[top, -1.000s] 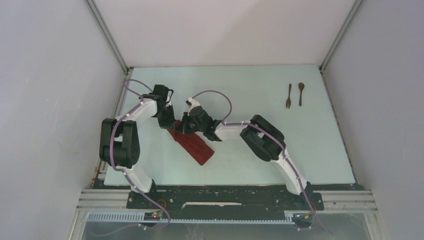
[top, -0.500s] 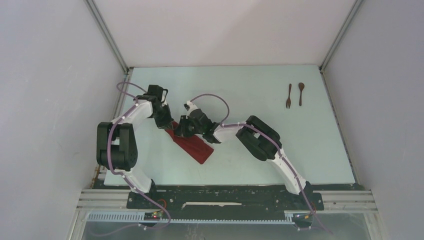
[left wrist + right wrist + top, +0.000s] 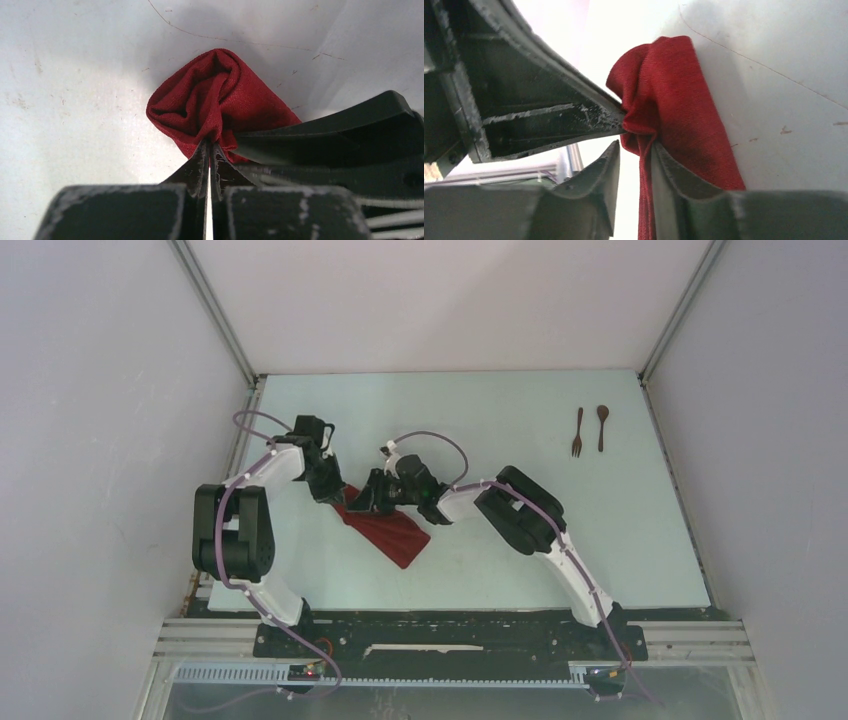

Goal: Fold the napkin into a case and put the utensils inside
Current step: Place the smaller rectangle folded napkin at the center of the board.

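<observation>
Both grippers — left (image 3: 338,492), right (image 3: 372,502) — meet at the folded napkin's (image 3: 395,535) far end, the utensils (image 3: 590,429) well apart.

Counts: one dark red napkin (image 3: 390,529), bunched and folded; two wooden utensils, one fork (image 3: 577,432) and one spoon (image 3: 602,427); two grippers, the left gripper (image 3: 333,491) and the right gripper (image 3: 372,496), each with two fingers; two arms; one table (image 3: 532,587)

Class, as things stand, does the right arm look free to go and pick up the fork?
Probably not yet: the right gripper is closing on the napkin. The fork lies unobstructed at the far right beside the spoon.
</observation>
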`<state>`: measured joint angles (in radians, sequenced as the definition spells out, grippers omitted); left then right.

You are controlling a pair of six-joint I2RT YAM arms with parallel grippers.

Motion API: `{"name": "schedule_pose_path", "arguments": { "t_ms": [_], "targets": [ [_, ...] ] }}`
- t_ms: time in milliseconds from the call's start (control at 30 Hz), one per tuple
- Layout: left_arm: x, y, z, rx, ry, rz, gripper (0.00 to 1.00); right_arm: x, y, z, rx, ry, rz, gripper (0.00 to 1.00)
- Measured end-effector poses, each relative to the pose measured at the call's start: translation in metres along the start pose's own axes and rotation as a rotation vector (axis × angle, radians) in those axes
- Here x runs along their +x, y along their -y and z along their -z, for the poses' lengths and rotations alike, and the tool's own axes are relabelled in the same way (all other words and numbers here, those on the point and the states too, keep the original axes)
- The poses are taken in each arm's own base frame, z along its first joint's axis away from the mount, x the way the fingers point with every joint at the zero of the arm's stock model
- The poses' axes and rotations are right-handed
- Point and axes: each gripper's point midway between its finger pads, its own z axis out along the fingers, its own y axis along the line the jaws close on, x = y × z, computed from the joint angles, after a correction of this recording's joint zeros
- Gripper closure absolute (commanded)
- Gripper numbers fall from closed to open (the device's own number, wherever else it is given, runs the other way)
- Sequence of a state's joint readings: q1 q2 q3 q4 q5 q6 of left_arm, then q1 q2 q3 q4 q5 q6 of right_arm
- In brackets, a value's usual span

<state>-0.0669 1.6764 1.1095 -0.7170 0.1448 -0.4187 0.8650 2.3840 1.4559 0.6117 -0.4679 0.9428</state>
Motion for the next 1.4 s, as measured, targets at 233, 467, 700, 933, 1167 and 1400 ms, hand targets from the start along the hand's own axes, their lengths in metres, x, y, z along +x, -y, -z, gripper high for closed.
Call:
{"name": "schedule_pose_path", "arguments": {
  "t_ms": [233, 467, 700, 933, 1167, 1400],
  "targets": [
    [0.002, 0.004, -0.001, 0.028, -0.001, 0.004, 1.00, -0.001, 0.011, -0.013, 0.003, -0.023, -0.138, 1.00],
    [-0.002, 0.004, -0.001, 0.038, 0.013, 0.017, 1.00, -0.001, 0.011, -0.030, 0.126, -0.019, -0.090, 0.99],
    [-0.005, -0.008, 0.001, 0.011, 0.014, 0.054, 1.00, 0.005, 0.007, -0.036, 0.137, 0.000, -0.039, 0.56],
    [-0.005, -0.016, 0.006, 0.013, 0.039, 0.085, 1.00, -0.001, 0.000, -0.006, 0.005, -0.019, -0.105, 0.52],
    [0.001, -0.019, 0.001, 0.008, 0.025, 0.086, 1.00, -0.008, -0.005, -0.004, -0.052, -0.039, -0.182, 0.68],
    [0.002, -0.019, 0.000, 0.009, 0.026, 0.086, 1.00, -0.015, -0.002, -0.019, -0.064, -0.039, -0.206, 0.70]
  ]
}}
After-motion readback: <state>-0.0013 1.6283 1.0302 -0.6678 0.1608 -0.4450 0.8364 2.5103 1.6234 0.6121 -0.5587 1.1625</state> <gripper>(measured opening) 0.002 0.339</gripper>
